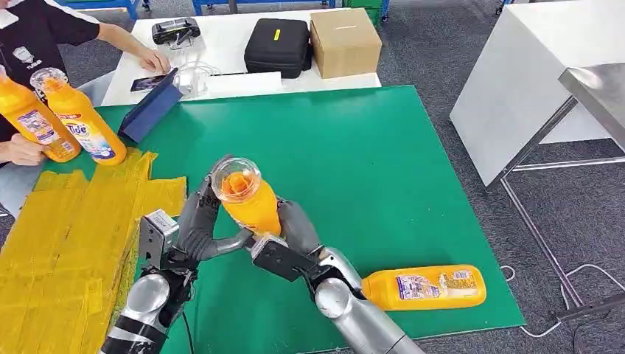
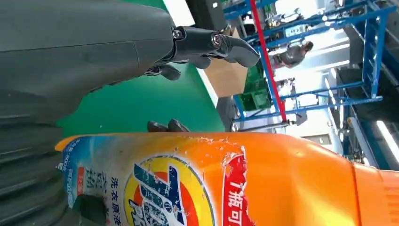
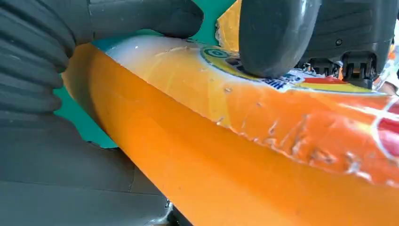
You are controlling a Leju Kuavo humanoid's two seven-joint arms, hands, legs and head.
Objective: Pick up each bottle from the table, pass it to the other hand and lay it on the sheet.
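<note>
From the head view we judge the handover is under way: our left hand is open while our right hand wraps the upright orange plastic detergent bottle above the green mat. Next, the left hand must take hold; the yellow crinkled sheet lies open to the left. Left wrist view: upper fingers spread clear of the label. Right wrist view: a thumb presses the bottle.

Both silver arms rise from below and meet over the green tabletop. The left hand is open while the right hand closes on one upright orange bottle, fingers wrapped against its body, wrists angled inward toward each other.
</note>
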